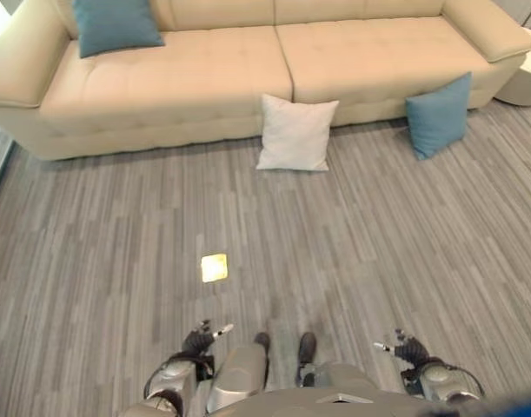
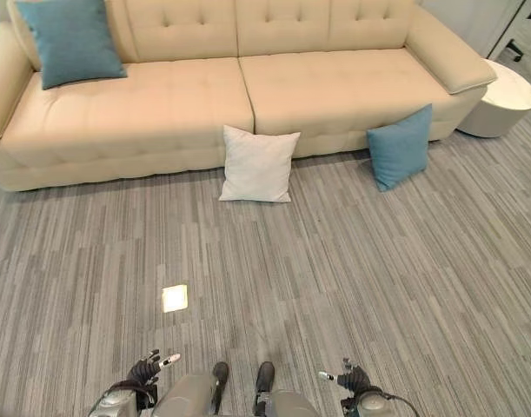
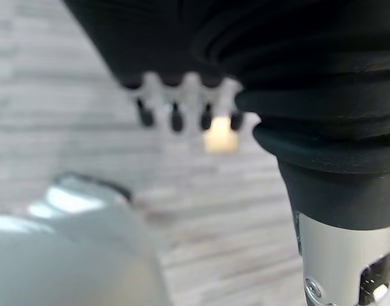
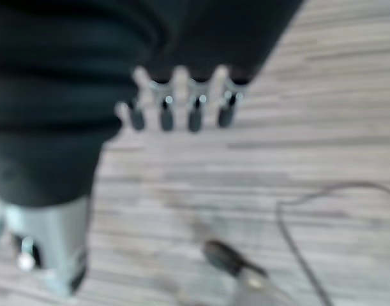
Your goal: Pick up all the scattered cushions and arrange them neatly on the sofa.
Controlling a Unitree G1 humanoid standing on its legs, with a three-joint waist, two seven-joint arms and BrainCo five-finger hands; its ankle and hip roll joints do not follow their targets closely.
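Cushions: white cushion [image 2: 257,164] and blue cushion [image 2: 400,146] on floor, leaning against sofa [image 2: 335,87].
Left hand [image 1: 198,340], right hand [image 1: 407,349]: low, fingers relaxed, empty.

sofa [image 1: 248,78]: back cropped | round table [image 2: 501,97]: edge-cut | floor patch [image 3: 220,140]: blurred

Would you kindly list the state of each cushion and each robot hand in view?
white cushion: on the floor, leaning against the sofa front
blue cushion on the floor: upright, leaning against the sofa front
blue cushion on the sofa: propped against the backrest
left robot hand: open, holding nothing
right robot hand: open, holding nothing
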